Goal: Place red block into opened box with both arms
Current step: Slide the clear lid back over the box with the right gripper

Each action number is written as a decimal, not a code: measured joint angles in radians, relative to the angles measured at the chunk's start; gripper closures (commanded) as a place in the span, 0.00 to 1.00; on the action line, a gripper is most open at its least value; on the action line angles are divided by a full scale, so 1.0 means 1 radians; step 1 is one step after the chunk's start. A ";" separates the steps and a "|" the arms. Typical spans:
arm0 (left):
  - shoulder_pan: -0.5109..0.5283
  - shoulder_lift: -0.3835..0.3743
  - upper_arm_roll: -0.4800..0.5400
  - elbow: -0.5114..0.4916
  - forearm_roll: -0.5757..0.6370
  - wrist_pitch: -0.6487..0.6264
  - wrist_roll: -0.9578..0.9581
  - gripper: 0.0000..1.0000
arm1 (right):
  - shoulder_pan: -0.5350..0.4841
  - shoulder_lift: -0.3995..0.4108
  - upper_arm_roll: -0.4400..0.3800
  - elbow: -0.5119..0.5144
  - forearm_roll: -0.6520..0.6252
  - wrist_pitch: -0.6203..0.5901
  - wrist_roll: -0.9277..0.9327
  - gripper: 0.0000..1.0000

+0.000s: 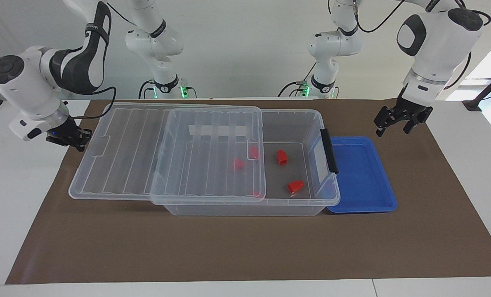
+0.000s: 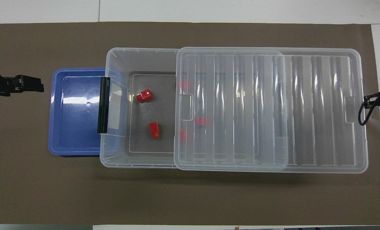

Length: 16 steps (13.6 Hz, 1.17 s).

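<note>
The clear box (image 1: 245,209) (image 2: 113,54) lies along the brown mat. Its ribbed lid (image 1: 167,152) (image 2: 273,108) is slid toward the right arm's end, so the end with the black handle (image 1: 329,150) (image 2: 103,105) stands uncovered. Two red blocks (image 1: 282,157) (image 1: 296,186) (image 2: 144,95) (image 2: 154,130) lie on the bare floor of the box. More red pieces (image 1: 239,164) (image 2: 201,121) show through the lid. My left gripper (image 1: 394,126) (image 2: 33,86) hangs open and empty over the mat, past the blue tray. My right gripper (image 1: 70,138) (image 2: 372,100) is shut, low beside the lid's end; I cannot tell whether it touches.
A shallow blue tray (image 1: 361,173) (image 2: 75,111) lies against the box's handle end, with nothing in it. The brown mat (image 1: 229,247) covers most of the white table, with bare mat between the box and the table's front edge.
</note>
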State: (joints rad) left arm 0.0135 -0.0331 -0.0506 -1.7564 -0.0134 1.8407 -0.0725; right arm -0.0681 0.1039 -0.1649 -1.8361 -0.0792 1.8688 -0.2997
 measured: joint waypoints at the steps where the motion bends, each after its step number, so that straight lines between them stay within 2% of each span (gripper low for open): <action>1: 0.010 0.014 0.000 0.033 0.000 -0.024 0.006 0.00 | 0.001 -0.001 0.018 -0.001 0.000 0.000 0.022 1.00; 6: 0.023 0.057 -0.002 0.131 0.000 -0.122 0.043 0.00 | 0.002 -0.008 0.081 -0.013 0.001 0.000 0.119 1.00; 16: 0.019 0.056 -0.014 0.111 0.000 -0.159 0.052 0.00 | 0.009 -0.028 0.207 -0.057 0.005 0.027 0.302 1.00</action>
State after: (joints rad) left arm 0.0328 0.0225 -0.0646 -1.6451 -0.0133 1.6816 -0.0208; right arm -0.0594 0.0763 0.0418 -1.8934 -0.0745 1.8956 0.0019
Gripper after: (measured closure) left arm 0.000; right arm 0.991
